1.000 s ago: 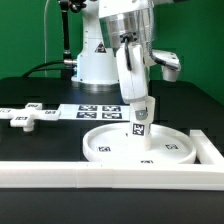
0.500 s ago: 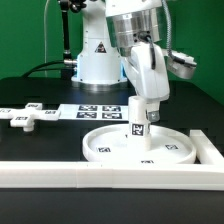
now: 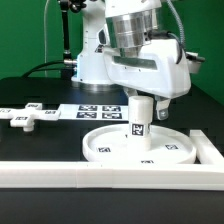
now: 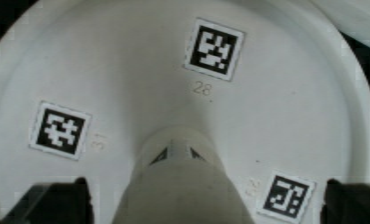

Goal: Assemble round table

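Exterior view, far left: the small cross-shaped piece [image 3: 20, 118] lies flat on the black table [image 3: 40, 145], well apart from the rest of the kit.
Room: a plain green backdrop [image 3: 25, 40] closes the scene, and the white robot base [image 3: 93, 62] stands at the back of the table.
Behind centre: the marker board [image 3: 97, 110] lies flat near the far rim of the disc.
Front: a long white border bar [image 3: 60, 172] runs along the near side of the table.
Centre: the large round disc [image 3: 90, 140] lies rim up, its tags facing upward, just behind that bar.
Post: the short thick cylinder post [image 3: 140, 120] stands upright at the disc's middle, with a tag toward the camera.
Gripper: the gripper [image 3: 141, 100] sits directly over the post, the hand turned broadside.
Fingers: in the wrist view the dark fingers [image 4: 57, 197] stand apart on either side of the post; they seem not to touch it, though the frame edge cuts them off.
Right: a second border bar [image 3: 210, 148] runs back just beside the disc's rim.
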Controlling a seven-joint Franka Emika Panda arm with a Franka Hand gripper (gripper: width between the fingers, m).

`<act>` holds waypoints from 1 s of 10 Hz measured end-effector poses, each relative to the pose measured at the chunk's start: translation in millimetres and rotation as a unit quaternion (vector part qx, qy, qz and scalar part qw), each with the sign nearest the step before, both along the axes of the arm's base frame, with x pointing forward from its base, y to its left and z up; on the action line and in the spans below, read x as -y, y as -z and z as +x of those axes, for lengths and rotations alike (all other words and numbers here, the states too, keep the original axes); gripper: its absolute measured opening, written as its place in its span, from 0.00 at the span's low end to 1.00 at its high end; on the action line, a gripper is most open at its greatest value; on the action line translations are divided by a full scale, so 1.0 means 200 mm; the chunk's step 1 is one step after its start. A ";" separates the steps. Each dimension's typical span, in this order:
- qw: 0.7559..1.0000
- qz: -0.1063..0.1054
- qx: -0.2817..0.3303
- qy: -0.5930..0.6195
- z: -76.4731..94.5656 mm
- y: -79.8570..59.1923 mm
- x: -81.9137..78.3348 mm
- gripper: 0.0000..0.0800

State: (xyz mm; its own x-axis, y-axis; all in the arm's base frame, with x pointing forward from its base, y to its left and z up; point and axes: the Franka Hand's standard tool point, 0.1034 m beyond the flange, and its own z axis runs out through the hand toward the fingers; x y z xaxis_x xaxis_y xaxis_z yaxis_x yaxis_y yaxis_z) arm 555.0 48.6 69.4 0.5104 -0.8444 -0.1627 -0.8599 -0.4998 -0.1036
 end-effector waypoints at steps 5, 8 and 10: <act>0.956 -0.027 0.051 -0.286 0.02 -0.02 0.01 0.81; 0.926 -0.027 0.064 -0.370 0.02 -0.01 0.02 0.81; 0.898 -0.027 0.074 -0.433 0.02 -0.01 0.02 0.81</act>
State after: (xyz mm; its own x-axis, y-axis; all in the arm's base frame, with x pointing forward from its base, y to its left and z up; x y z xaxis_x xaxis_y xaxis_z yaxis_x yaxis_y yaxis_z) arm 558.2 44.1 70.9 0.9921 -0.1248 -0.0098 -0.1249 -0.9821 -0.1413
